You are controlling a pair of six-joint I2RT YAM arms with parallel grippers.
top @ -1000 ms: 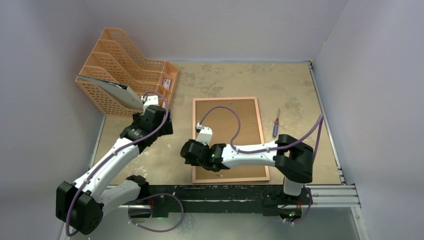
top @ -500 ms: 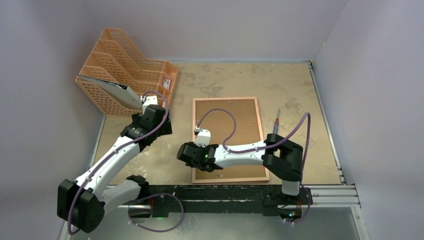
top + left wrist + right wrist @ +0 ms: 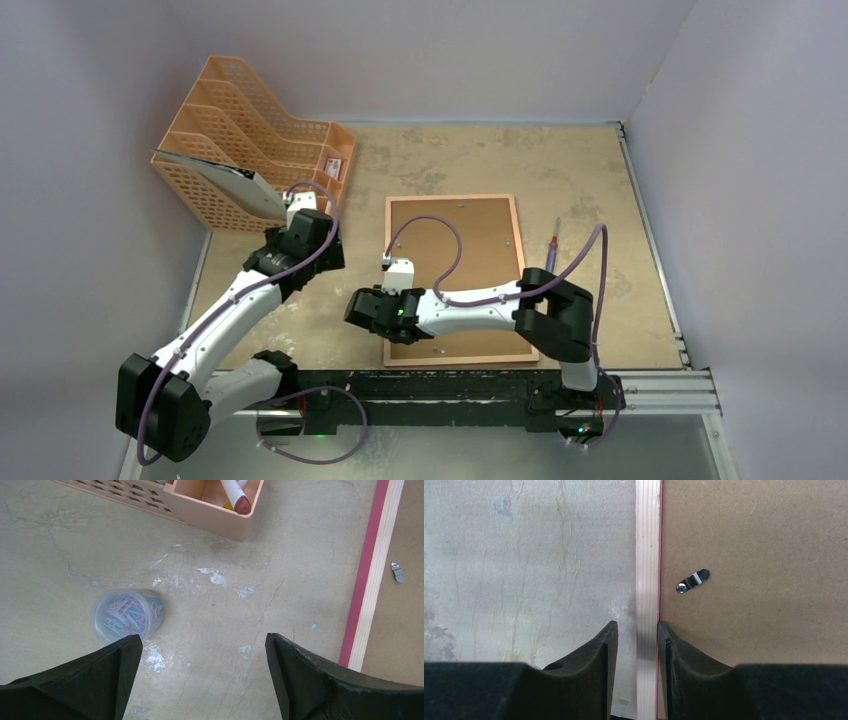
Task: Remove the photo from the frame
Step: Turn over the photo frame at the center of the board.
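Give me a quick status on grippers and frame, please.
Left gripper open over table. Right gripper slightly open, straddling left rail of thin pink-red rectangular frame. Brown fibreboard backing in place; photo hidden.

Between the jaws of the right gripper (image 3: 636,627), a rail of the frame (image 3: 647,580) is pale bare wood, smooth with fine grain, and one edge is painted pink-red. To that gripper's right, the backing board (image 3: 764,555) is brown fibreboard, matt and finely speckled, with a small shiny metal clip (image 3: 692,580). To its left, the bench (image 3: 524,570) is beige, matt, streaked and scuffed.

The left gripper (image 3: 202,639) is black matt plastic, lightly scratched. Ahead of it, to its left, are a clear plastic tub (image 3: 127,615) of pastel paper clips and a smooth peach plastic rack (image 3: 210,517).
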